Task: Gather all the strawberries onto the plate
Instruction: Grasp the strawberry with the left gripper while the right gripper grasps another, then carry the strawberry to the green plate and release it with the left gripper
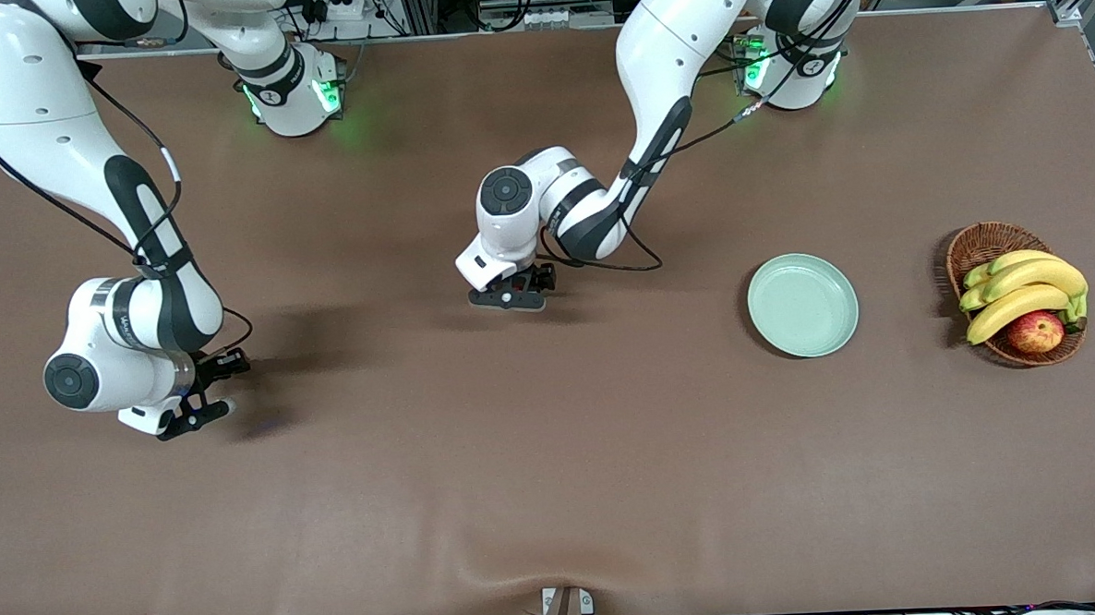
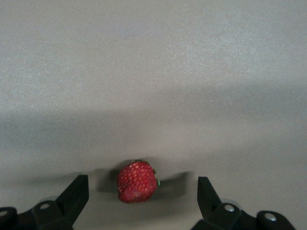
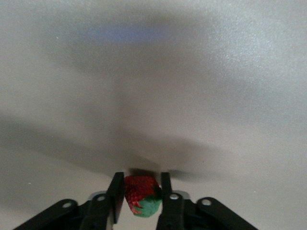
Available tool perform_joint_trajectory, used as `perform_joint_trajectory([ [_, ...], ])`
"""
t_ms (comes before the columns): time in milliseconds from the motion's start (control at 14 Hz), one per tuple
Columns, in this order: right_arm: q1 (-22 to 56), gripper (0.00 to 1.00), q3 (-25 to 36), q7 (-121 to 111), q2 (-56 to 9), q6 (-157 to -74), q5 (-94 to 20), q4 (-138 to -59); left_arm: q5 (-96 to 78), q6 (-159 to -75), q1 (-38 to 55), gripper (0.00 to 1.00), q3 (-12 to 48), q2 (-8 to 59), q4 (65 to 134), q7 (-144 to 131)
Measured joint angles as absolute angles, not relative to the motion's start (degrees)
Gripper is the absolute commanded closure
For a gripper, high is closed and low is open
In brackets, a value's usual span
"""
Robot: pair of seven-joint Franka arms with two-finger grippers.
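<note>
- Your right gripper sits low at the table, toward the right arm's end, its fingers pressed against both sides of a strawberry.
- Your left gripper is low over mid-table, jaws spread wide, a second strawberry lying untouched between them.
- The plate lies beside the fruit basket, toward the left arm's end.

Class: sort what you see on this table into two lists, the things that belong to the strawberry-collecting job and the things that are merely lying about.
Belongs to the job:
- strawberry between the right gripper fingers
- strawberry lying between the open left gripper fingers
- plate, nothing on it yet

Just lying about:
- wicker basket
- bananas in it
- apple in it
</note>
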State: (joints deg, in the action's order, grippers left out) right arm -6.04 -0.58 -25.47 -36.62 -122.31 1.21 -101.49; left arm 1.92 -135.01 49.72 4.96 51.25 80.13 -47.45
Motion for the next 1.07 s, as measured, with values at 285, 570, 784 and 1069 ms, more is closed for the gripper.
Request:
perform_joint_trajectory([
  [285,-6.04,0.94,-0.61,-25.8,-36.54,-122.57,1.21,-100.93,1.92,-135.02,49.72,1.0,4.83,51.25,80.05,-47.45],
  [570,-6.01,0.98,-0.94,-25.92,-36.1,-122.48,1.22,-97.62,1.92,-135.02,49.83,1.0,4.84,51.25,79.9,-47.46],
  [784,-5.31,0.98,-1.31,-26.01,-35.81,-120.72,1.22,-93.63,1.92,-134.87,50.07,1.0,4.85,51.25,79.75,-47.49],
  [1069,-1.89,1.0,-1.5,-24.25,-34.67,-119.82,1.18,-90.86,1.92,-132.19,49.58,1.0,3.37,49.94,78.08,-50.3],
])
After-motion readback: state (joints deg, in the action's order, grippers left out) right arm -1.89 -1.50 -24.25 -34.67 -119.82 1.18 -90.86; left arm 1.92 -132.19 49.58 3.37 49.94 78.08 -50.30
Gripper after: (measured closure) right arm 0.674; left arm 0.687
